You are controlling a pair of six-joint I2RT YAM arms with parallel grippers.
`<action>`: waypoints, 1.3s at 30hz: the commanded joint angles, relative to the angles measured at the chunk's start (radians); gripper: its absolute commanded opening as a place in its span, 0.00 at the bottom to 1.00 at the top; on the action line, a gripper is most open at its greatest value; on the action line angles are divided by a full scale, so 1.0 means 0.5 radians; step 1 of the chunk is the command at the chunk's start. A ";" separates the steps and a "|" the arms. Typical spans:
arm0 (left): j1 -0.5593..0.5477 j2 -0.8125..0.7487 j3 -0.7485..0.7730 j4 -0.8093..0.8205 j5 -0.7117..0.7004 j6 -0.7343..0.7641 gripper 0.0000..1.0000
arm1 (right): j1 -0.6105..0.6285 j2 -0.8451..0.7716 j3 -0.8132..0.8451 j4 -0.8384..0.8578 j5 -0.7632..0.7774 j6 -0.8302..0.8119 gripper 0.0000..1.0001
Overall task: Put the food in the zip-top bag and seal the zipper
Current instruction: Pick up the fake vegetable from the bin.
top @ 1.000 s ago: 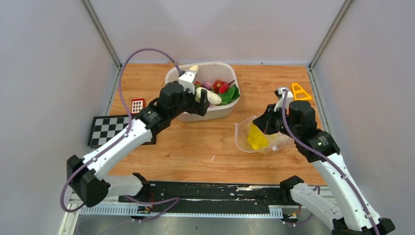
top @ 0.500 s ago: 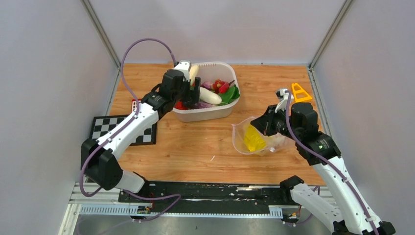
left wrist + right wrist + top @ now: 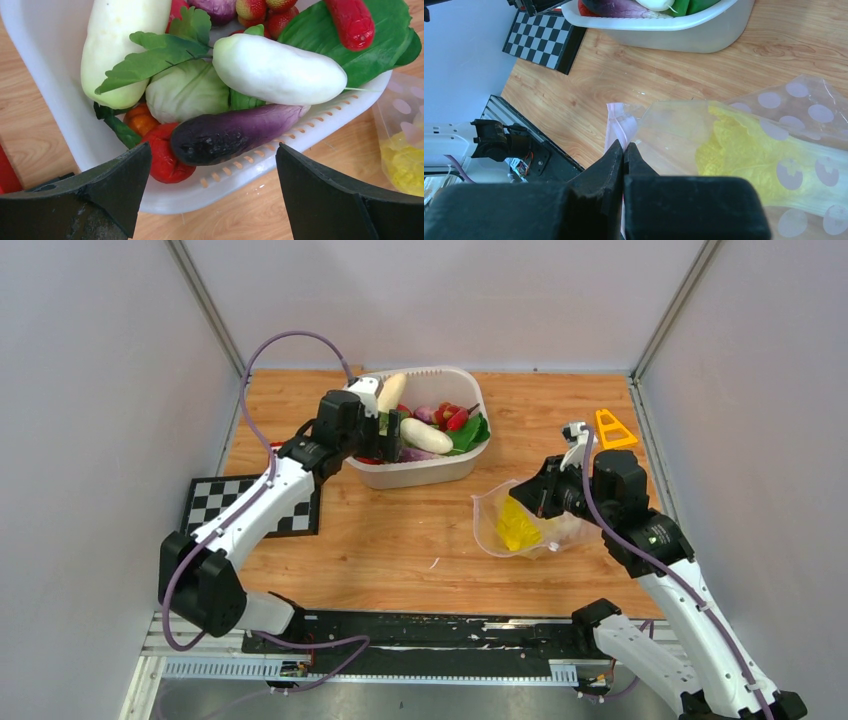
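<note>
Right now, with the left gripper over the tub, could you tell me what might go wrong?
The open left gripper hangs over the purple eggplant, which lies against the rim of the tub; closing could catch the rim. The right gripper, shut on just the edge of the zip-top bag, could let the floppy plastic slip, especially with the yellow cabbage inside.

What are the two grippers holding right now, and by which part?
The right gripper pinches the zip-top bag at its pink zipper. The left gripper hangs open above the white tub, holding nothing.
</note>
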 commanded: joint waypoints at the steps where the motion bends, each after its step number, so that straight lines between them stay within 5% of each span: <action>1: 0.092 0.075 0.016 0.053 0.273 0.184 1.00 | -0.003 -0.014 0.000 0.135 -0.064 0.040 0.00; 15: 0.143 0.380 0.228 -0.082 0.667 0.808 0.97 | -0.005 -0.004 -0.017 0.137 -0.126 0.047 0.00; 22: 0.144 0.474 0.286 -0.323 0.687 0.887 0.67 | -0.005 -0.014 -0.032 0.146 -0.140 0.066 0.00; 29: 0.143 0.439 0.289 -0.423 0.639 0.928 0.68 | -0.004 -0.009 -0.035 0.161 -0.157 0.077 0.00; 35: 0.145 0.366 0.312 -0.452 0.682 0.920 0.37 | -0.004 -0.016 -0.042 0.165 -0.160 0.094 0.00; 39: 0.143 0.273 0.310 -0.474 0.682 0.915 0.27 | -0.005 -0.024 -0.046 0.163 -0.153 0.099 0.00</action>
